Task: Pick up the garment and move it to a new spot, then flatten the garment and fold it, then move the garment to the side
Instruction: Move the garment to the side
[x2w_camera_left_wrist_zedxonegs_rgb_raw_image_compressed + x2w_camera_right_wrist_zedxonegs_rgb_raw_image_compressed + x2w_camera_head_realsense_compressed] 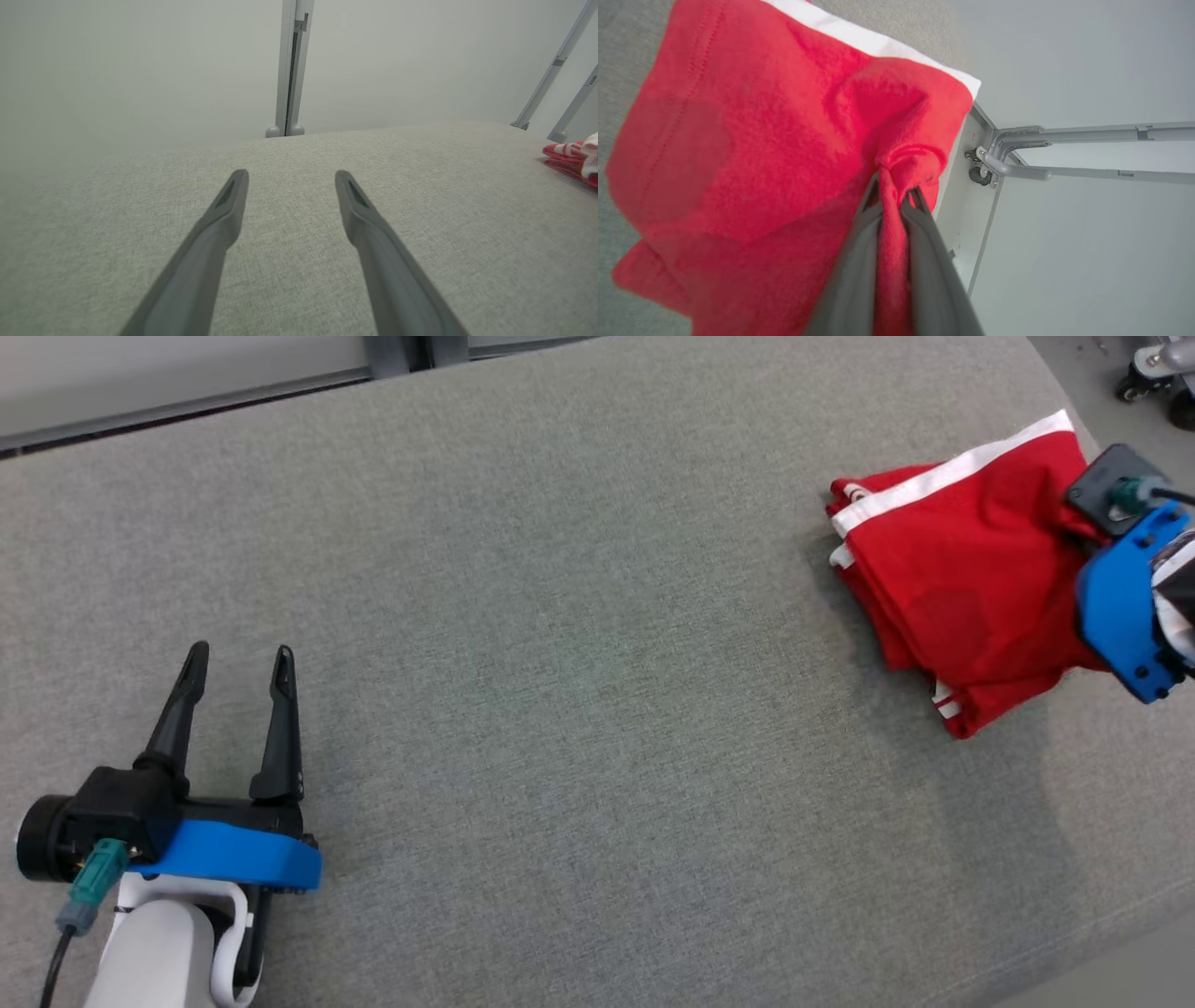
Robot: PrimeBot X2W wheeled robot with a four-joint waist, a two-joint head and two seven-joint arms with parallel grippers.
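The garment (962, 588) is red with white stripes and lies folded at the far right of the grey padded table (579, 616). Its near edge shows at the right border of the left wrist view as a garment (572, 158) strip. In the right wrist view the garment (752, 154) is pinched in a fold between my right gripper's (893, 184) two fingers, which are shut on it. In the head view the right wrist's blue mount (1125, 607) stands over the cloth's right side and its fingertips are hidden. My left gripper (241, 663) rests open at the lower left, far from the cloth, holding nothing.
The table's right edge runs just beyond the garment, with grey frame legs (1064, 154) and floor below it. A wheeled base (1158, 378) stands at the top right corner. A pale wall with a post (292, 65) lies behind the table's far edge.
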